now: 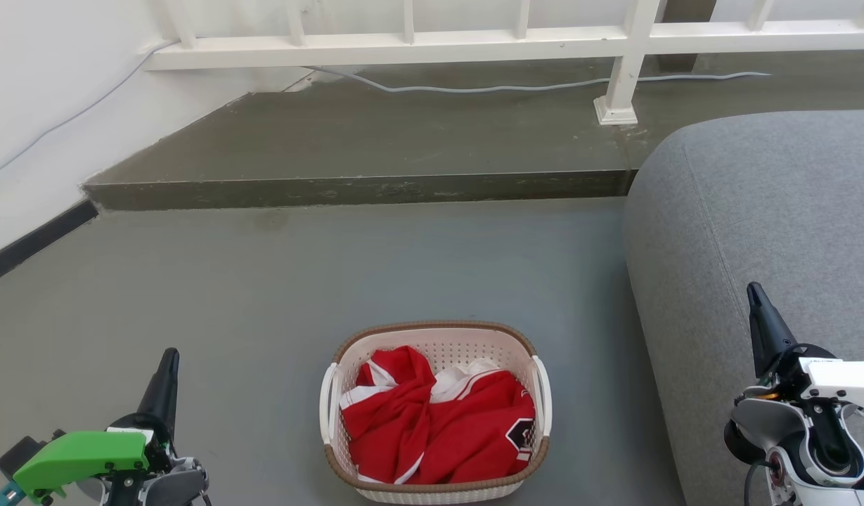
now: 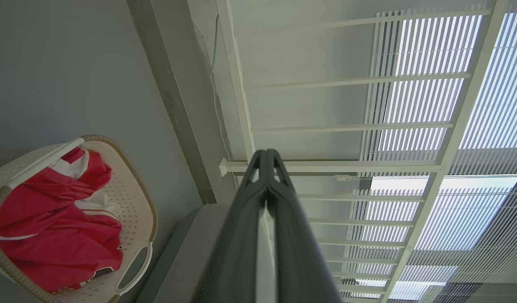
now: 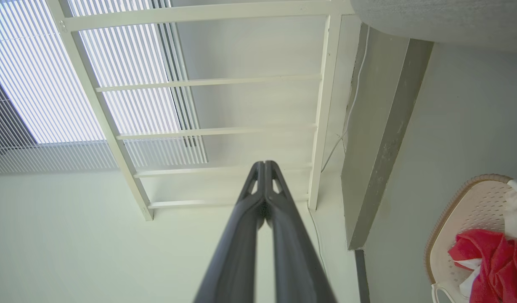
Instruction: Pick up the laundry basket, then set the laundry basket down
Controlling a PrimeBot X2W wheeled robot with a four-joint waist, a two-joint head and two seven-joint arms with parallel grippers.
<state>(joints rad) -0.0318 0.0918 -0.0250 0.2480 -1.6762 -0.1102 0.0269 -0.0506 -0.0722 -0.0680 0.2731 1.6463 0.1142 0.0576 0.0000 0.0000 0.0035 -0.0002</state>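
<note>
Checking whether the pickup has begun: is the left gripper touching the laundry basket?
Apart. The head view shows a wide stretch of bare floor between the left gripper and the laundry basket.

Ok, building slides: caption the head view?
Laundry basket of red clothing on the floor between left gripper and right gripper, grey sofa alongside.

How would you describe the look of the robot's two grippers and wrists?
The left gripper and right gripper each have long, dark, tapering fingers. A bright green cover sits behind the left one, and a white housing behind the right.
</note>
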